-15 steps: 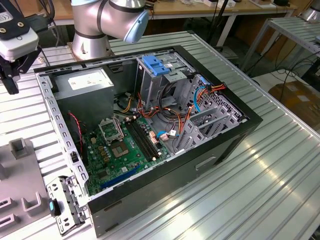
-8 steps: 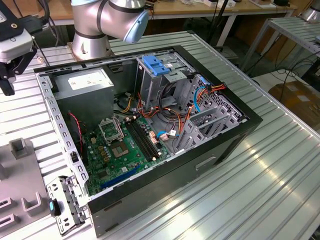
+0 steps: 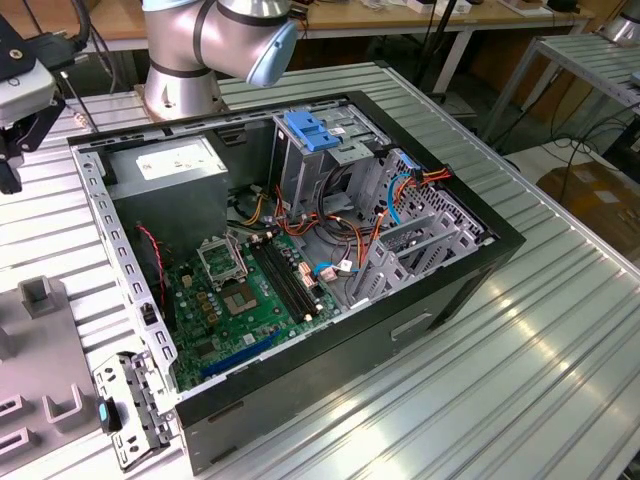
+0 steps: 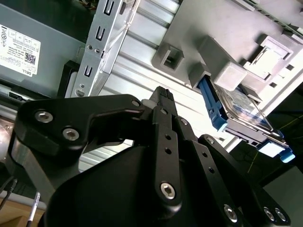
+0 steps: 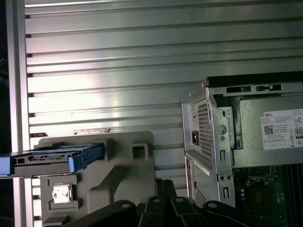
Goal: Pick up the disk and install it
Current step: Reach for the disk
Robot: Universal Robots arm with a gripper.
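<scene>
Open PC case (image 3: 440,300) lies on the table, install not yet done, it seems. Grey holder (image 5: 120,172) beside it carries the disk (image 5: 45,158), not picked up yet. Gripper (image 4: 163,94) hovers nearby w/o touching it; it is closed.

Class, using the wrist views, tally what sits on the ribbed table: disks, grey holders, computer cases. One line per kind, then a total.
Disk: 1
Grey holder: 1
Computer case: 1
Total: 3
</scene>
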